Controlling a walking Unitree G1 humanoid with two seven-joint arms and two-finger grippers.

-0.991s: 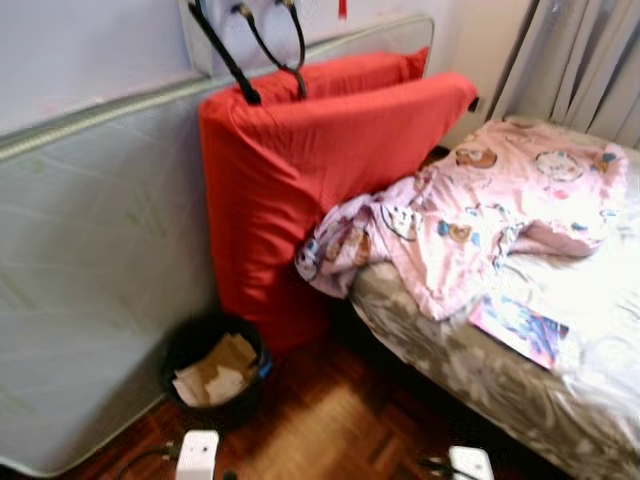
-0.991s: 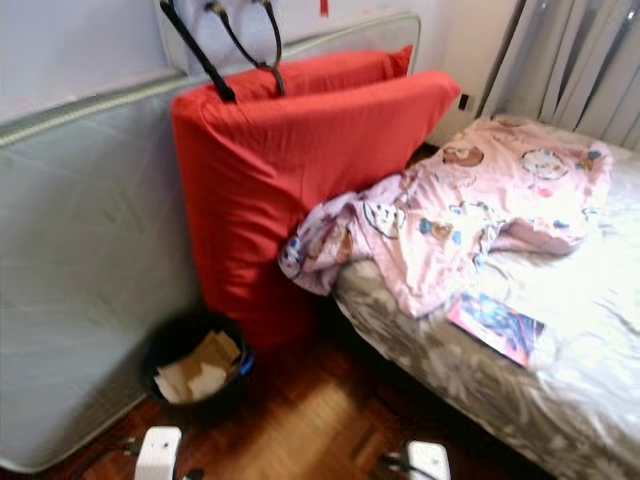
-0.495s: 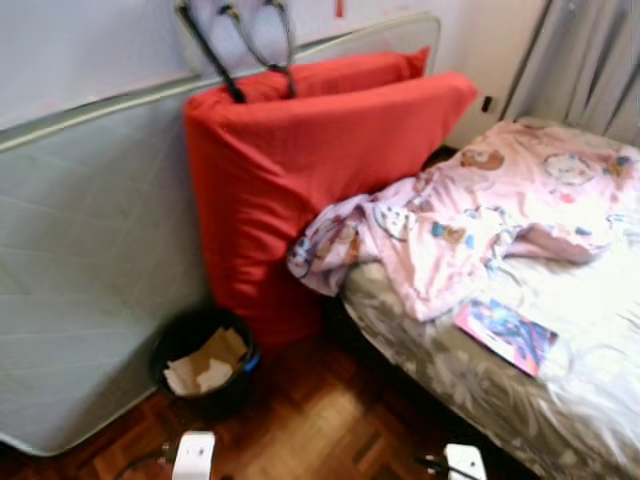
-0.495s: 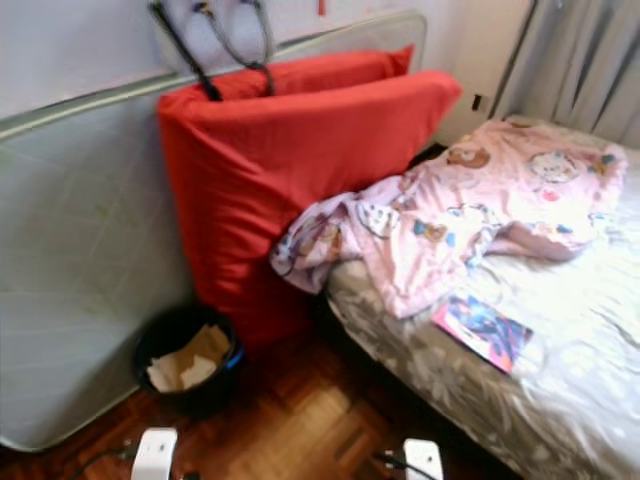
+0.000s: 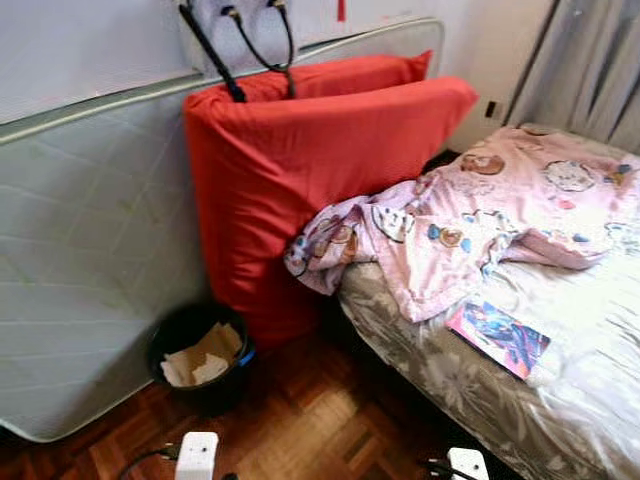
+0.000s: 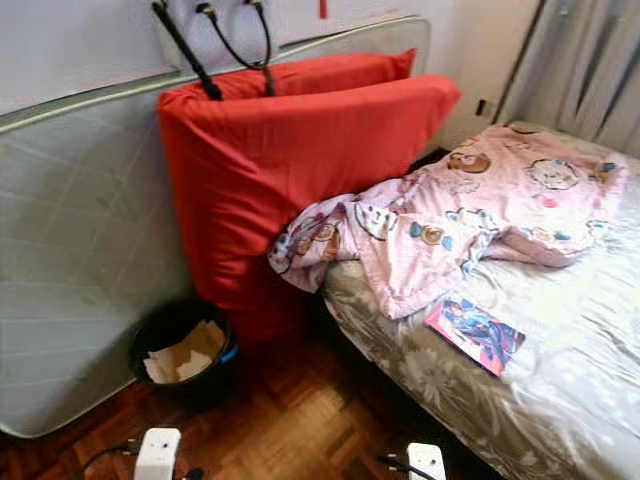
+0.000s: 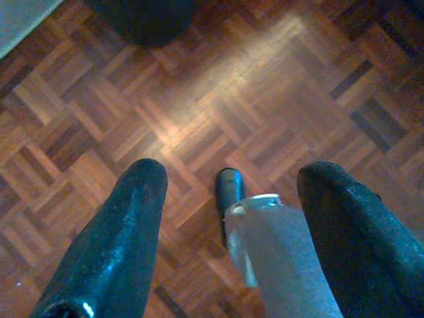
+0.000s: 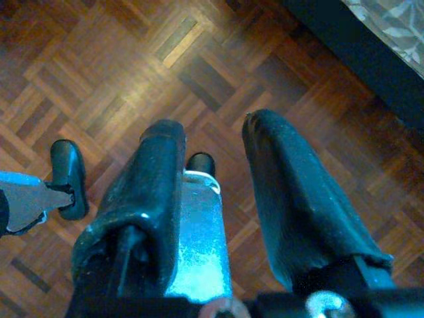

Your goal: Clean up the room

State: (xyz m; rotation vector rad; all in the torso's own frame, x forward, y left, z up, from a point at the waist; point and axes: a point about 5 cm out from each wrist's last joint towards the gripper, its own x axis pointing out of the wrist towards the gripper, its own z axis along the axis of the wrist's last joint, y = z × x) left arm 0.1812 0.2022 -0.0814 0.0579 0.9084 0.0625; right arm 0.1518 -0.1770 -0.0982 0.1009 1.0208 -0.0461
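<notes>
Camera shifts, room unchanged

The head view drifts slightly rightward and sharpens; the red mattress [image 5: 320,180], black bin [image 5: 200,355] and magazine [image 5: 498,337] on the bed sit a little differently in frame, none moved.

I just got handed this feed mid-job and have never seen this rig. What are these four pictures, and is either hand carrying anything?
It is a walking humanoid robot with two arms. Two pictures come from its head camera, looking down at a bedroom. Against the wall lean a pale grey quilted mattress and a big red cushion. At their foot, on the wooden parquet floor, stands a round black bin with crumpled paper. On the bed lie a rumpled pink cartoon-print blanket and a colourful magazine.

The other two pictures come from wrist cameras, each looking along a hand's two black fingers. The left hand and right hand both hang over bare floor, fingers apart, holding nothing.
</notes>
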